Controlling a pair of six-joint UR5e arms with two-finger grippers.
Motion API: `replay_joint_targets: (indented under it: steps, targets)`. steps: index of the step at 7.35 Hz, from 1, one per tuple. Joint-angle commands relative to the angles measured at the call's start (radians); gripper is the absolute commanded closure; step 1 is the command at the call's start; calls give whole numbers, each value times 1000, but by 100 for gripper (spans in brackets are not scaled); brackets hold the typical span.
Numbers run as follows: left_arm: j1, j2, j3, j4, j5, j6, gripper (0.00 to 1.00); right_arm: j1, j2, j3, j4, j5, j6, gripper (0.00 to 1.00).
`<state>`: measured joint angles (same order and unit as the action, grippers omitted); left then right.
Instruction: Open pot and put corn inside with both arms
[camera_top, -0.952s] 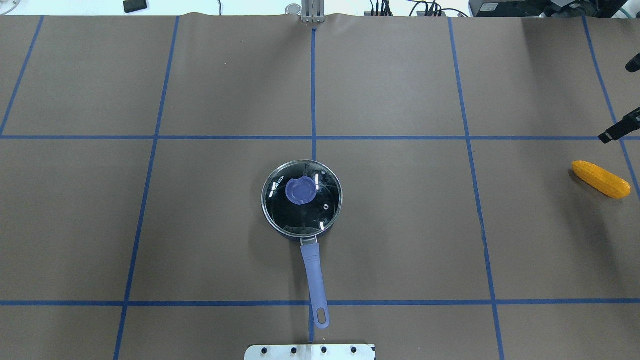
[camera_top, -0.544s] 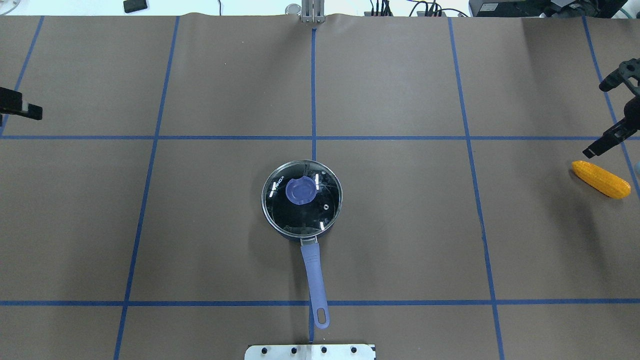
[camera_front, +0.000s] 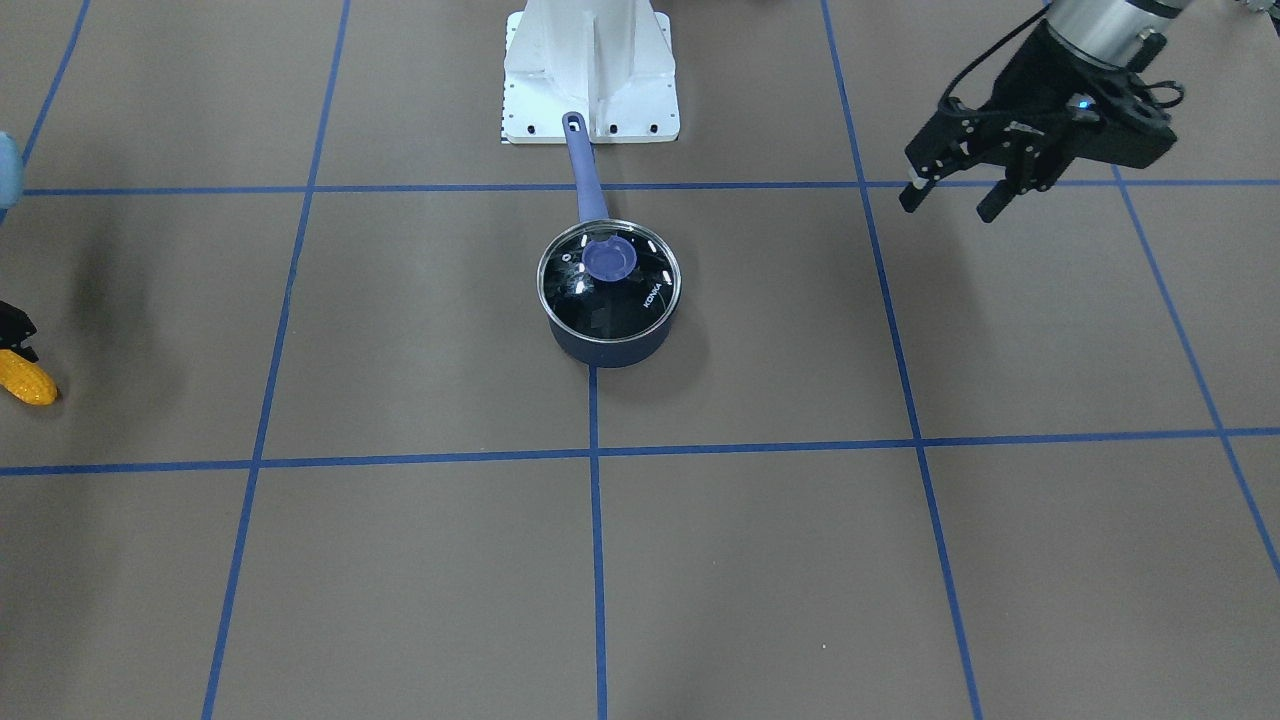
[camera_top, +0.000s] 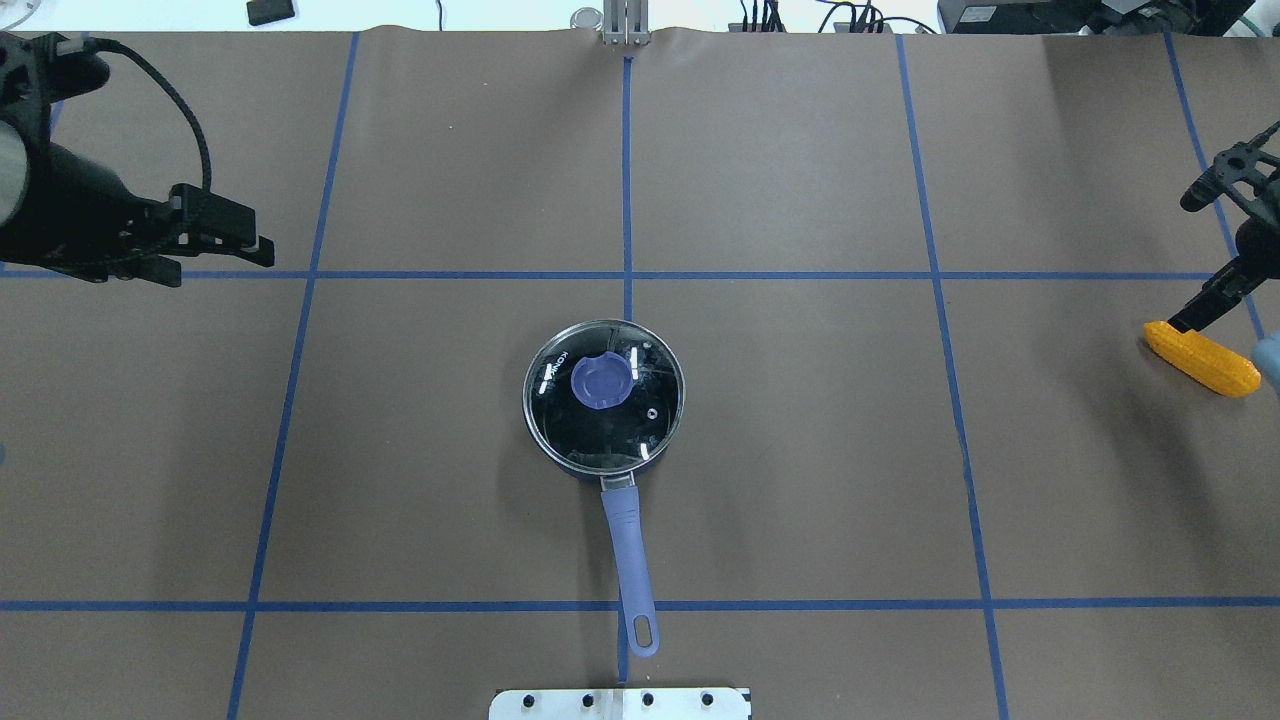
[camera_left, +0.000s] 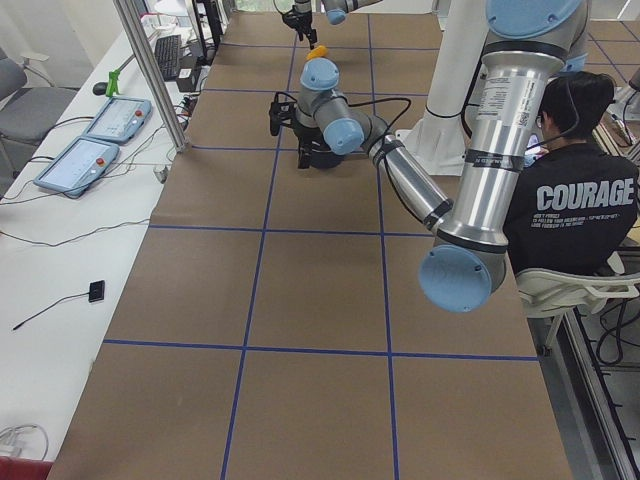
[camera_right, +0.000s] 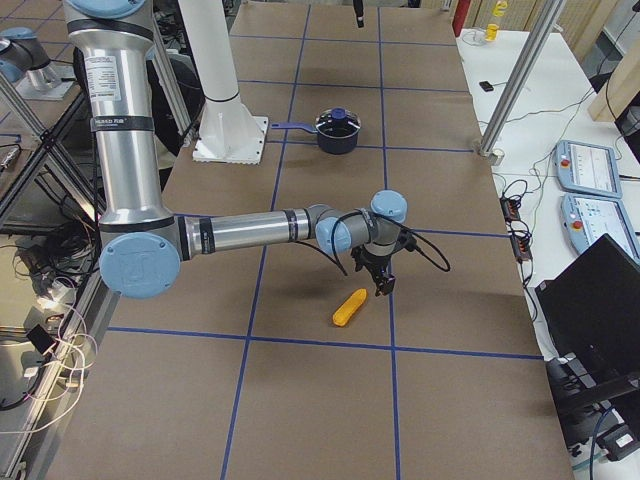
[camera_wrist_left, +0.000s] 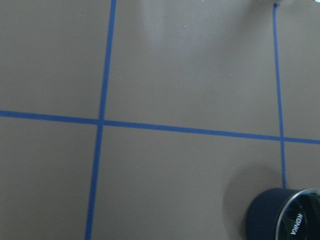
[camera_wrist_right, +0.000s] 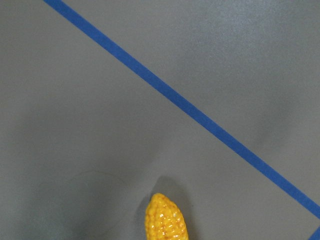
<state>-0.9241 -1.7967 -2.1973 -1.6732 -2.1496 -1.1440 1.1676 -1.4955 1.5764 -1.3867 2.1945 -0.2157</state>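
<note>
The navy pot (camera_top: 560, 455) stands at the table's middle, glass lid with blue knob (camera_top: 601, 382) on it, purple handle (camera_top: 630, 560) pointing at the robot base. It also shows in the front view (camera_front: 610, 345) and low right in the left wrist view (camera_wrist_left: 270, 215). The yellow corn (camera_top: 1202, 358) lies at the far right; its tip shows in the right wrist view (camera_wrist_right: 166, 220). My right gripper (camera_top: 1188, 262) is open, one fingertip just above the corn's far end. My left gripper (camera_top: 222, 268) (camera_front: 947, 206) is open and empty, far left of the pot.
Brown table cover with blue tape grid lines. The white base block (camera_top: 620, 703) sits at the near edge just behind the pot handle. A person sits beside the robot in the exterior left view (camera_left: 575, 190).
My left gripper has come in from the left edge toward the middle. My right gripper has moved down and in toward the corn. Pot and corn have not moved.
</note>
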Motion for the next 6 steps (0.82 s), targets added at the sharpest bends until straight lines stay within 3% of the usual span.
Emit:
replay_joint_targets:
  steps: [1, 4, 6]
  targets:
    - [92, -67, -32, 70, 62, -80, 2, -20, -3, -22, 0, -36, -74, 1]
    - [128, -110, -30, 136, 103, -95, 2, -54, -15, -129, 159, -64, -97, 1]
    - [137, -124, -30, 153, 103, -95, 2, -62, -17, -141, 166, -62, -97, 8]
